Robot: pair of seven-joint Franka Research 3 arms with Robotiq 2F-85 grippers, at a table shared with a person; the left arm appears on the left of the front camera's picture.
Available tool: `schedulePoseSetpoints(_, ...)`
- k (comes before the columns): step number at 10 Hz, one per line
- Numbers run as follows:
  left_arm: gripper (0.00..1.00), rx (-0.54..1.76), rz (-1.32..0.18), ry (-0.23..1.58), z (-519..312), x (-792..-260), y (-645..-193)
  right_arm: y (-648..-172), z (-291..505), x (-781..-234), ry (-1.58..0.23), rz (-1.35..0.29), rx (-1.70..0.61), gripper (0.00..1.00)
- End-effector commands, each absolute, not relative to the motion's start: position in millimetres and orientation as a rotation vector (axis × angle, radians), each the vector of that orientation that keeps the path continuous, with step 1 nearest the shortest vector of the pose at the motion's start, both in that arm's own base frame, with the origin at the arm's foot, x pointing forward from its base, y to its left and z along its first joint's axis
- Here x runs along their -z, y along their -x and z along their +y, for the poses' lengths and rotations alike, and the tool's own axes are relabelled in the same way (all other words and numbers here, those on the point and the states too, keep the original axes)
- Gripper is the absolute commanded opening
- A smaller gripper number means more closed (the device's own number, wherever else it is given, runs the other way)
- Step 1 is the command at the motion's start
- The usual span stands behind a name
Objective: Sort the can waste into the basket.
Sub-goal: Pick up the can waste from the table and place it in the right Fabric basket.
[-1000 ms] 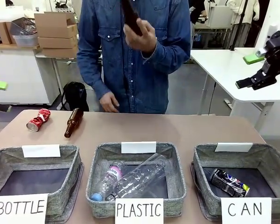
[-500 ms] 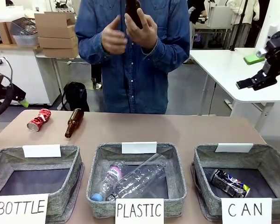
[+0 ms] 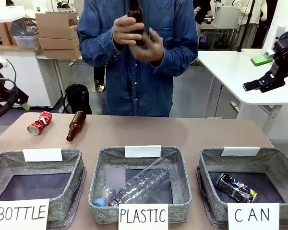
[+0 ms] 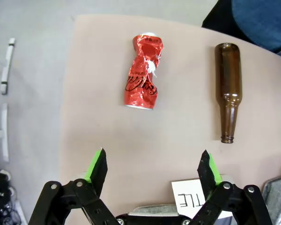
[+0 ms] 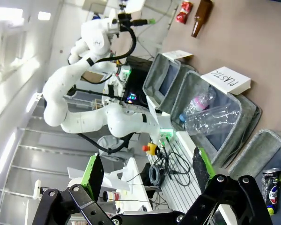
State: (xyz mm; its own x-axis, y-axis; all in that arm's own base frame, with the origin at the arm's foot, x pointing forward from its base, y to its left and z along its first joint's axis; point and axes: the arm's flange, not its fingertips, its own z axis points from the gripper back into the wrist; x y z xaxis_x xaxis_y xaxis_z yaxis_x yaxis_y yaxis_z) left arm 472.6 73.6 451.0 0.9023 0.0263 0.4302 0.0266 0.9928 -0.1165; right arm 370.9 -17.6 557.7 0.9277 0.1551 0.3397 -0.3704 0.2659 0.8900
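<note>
Left arm [image 3: 1, 98] crept in, mostly cut off; left gripper [image 4: 153, 161], right gripper [image 5: 147, 164] wide open, empty.

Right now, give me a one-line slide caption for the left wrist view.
Open left jaws hover over the table, lined up on the crushed red can, a brown glass bottle lying beside it.
</note>
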Motion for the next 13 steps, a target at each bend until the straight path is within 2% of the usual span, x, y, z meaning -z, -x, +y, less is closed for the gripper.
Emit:
schedulePoseSetpoints(1,1.00,0.013,-0.379,0.191,84.8,-444.4,-492.2,-370.4,-19.0,-559.0,-1.253,-0.202,-0.377,1.00)
schedulePoseSetpoints(2,1.00,0.010,-0.334,0.179,93.2,-434.2,-513.9,-370.4,-19.0,-559.0,-1.253,-0.202,-0.377,1.00)
schedulePoseSetpoints(3,1.00,0.011,-0.317,0.212,121.8,-450.6,-501.1,-370.4,-19.0,-559.0,-1.253,-0.202,-0.377,1.00)
schedulePoseSetpoints(5,1.00,0.070,-0.423,0.353,187.9,-528.0,-393.3,-370.4,-19.0,-559.0,-1.253,-0.202,-0.377,1.00)
schedulePoseSetpoints(6,1.00,0.015,-0.438,0.413,218.1,-548.2,-345.2,-370.4,-19.0,-559.0,-1.253,-0.202,-0.377,1.00)
schedulePoseSetpoints(8,1.00,-0.013,-0.395,0.523,272.1,-553.4,-292.4,-370.4,-19.0,-559.0,-1.253,-0.202,-0.377,1.00)
schedulePoseSetpoints(10,1.00,0.053,-0.392,0.638,289.1,-536.7,-284.2,-370.4,-19.0,-559.0,-1.253,-0.202,-0.377,1.00)
schedulePoseSetpoints(13,1.00,0.128,-0.306,0.677,264.8,-523.3,-330.6,-370.4,-19.0,-559.0,-1.253,-0.202,-0.377,1.00)
